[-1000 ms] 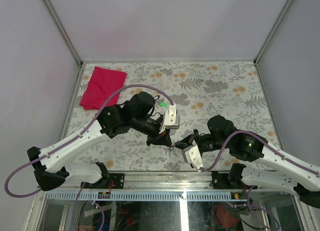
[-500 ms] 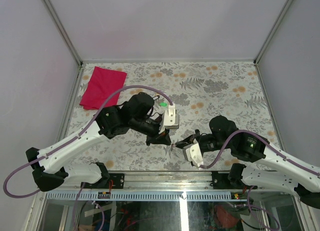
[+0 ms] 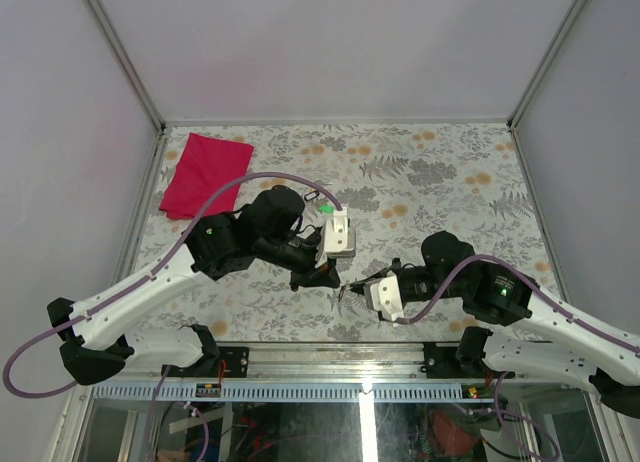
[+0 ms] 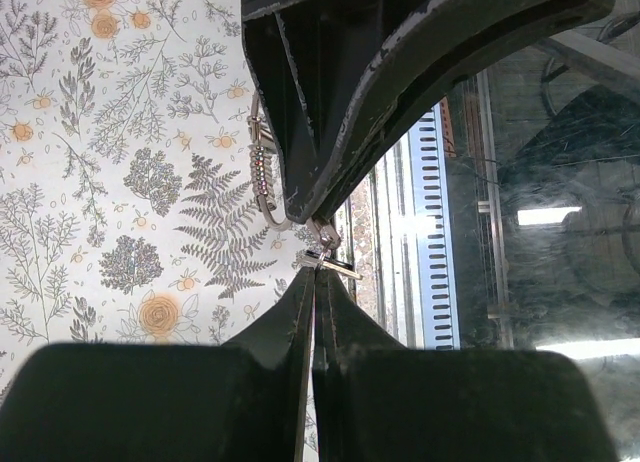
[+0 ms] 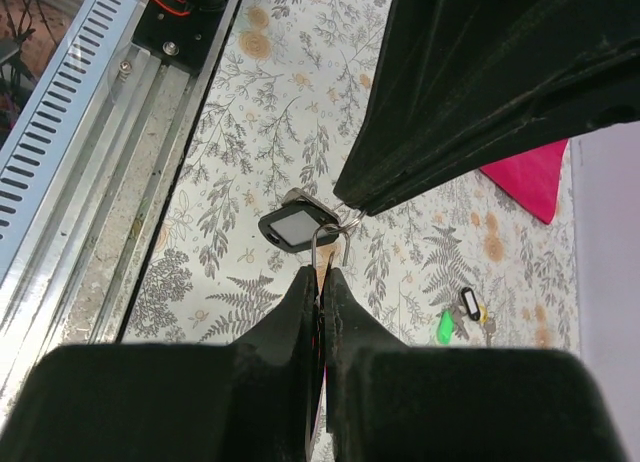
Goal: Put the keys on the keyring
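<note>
The left tool point(image 4: 315, 282) was pinched shut on a small silvery link of the thin silver wire keyring point(image 4: 262, 177). It met the right tool point(image 5: 321, 275) tip to tip, and that tool was likewise clamped shut on the ring's wire. A black square fob with a pale face point(image 5: 296, 227) sat at the ring, just beside both tips. They met over the near part of the floral-patterned desk point(image 3: 450, 172). The small black-headed keys point(image 5: 468, 304) lay on the desk farther back, apart from the ring and just beside a bright green piece point(image 5: 446, 327).

No words, labels, brands, numbers or signs can be read in any view. The table cover point(image 3: 450, 172) carries only a printed pattern of leaves and flowers.
</note>
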Robot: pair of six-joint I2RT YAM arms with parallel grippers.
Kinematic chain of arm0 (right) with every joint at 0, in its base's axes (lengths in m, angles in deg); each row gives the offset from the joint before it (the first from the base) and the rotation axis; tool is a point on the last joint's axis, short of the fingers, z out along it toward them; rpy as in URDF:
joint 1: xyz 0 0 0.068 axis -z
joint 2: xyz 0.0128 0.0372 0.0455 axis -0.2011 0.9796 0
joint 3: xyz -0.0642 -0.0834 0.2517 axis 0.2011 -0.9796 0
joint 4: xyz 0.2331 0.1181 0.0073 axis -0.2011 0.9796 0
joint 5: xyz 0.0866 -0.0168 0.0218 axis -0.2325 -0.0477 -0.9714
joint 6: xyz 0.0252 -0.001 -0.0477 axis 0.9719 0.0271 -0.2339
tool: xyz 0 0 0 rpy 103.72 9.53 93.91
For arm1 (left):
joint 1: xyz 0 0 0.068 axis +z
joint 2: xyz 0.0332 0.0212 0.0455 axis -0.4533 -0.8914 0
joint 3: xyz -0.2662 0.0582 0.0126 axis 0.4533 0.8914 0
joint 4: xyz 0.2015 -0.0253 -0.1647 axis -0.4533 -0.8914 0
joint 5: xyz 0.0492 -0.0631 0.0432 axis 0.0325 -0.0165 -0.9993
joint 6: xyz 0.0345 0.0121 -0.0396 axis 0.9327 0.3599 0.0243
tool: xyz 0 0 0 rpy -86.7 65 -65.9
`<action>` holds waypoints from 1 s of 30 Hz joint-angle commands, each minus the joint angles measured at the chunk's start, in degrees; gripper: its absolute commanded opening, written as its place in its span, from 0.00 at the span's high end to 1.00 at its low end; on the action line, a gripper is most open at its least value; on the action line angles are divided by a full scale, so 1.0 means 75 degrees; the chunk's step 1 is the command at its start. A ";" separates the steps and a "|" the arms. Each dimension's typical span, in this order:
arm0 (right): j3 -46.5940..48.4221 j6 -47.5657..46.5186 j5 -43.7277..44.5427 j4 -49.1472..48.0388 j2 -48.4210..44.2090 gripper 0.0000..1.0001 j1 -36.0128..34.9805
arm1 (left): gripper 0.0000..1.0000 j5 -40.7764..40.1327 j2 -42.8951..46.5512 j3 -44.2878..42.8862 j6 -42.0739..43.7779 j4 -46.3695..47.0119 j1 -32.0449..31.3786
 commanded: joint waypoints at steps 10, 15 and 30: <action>0.0310 0.1626 0.0595 -0.0651 -0.0037 1.00 0.0020 | 1.00 -0.0363 0.0163 0.0053 -0.0056 -0.0075 0.0005; 0.0369 0.1996 0.0964 -0.0802 0.0046 1.00 0.0020 | 0.99 -0.0394 0.0222 0.0098 -0.0077 0.0005 -0.0002; 0.0338 0.2254 0.1544 -0.1381 0.0160 1.00 0.0020 | 0.85 -0.0289 0.0305 0.0179 -0.0199 0.0181 0.0006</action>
